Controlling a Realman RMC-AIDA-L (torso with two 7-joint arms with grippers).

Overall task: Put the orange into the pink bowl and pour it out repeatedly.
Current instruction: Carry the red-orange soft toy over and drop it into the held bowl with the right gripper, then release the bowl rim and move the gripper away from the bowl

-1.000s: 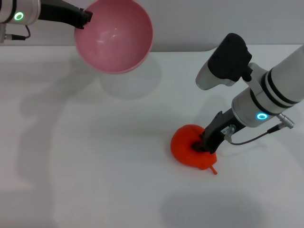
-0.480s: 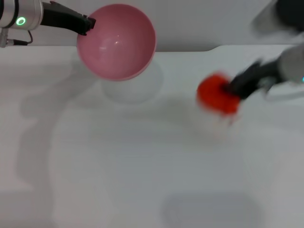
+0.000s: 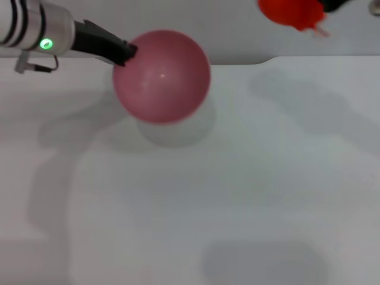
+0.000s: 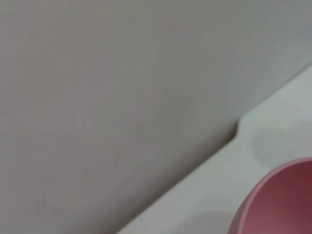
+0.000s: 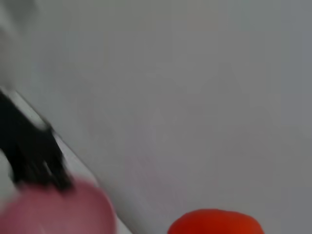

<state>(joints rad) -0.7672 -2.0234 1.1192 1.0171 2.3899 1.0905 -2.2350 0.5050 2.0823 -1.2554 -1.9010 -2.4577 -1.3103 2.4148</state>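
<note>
The pink bowl (image 3: 161, 76) hangs in the air above the white table (image 3: 237, 178), at the back left. My left gripper (image 3: 122, 52) is shut on its rim, and its open side faces the head camera. The bowl's rim also shows in the left wrist view (image 4: 282, 204) and in the right wrist view (image 5: 53, 209). The orange (image 3: 291, 12) is high up at the back right, at the head view's top edge. My right gripper (image 3: 323, 7) is shut on it and is mostly out of view. The orange also shows in the right wrist view (image 5: 214, 222). It is to the right of the bowl and apart from it.
The table's back edge has a step (image 3: 267, 59) against the grey wall (image 4: 122, 97). Shadows of the bowl and arms lie on the table. The left arm's dark fingers (image 5: 34, 156) show in the right wrist view.
My right gripper lifted the orange off the table and carried it up and back to the top edge. My left gripper moved the bowl slightly right and tilted it.
</note>
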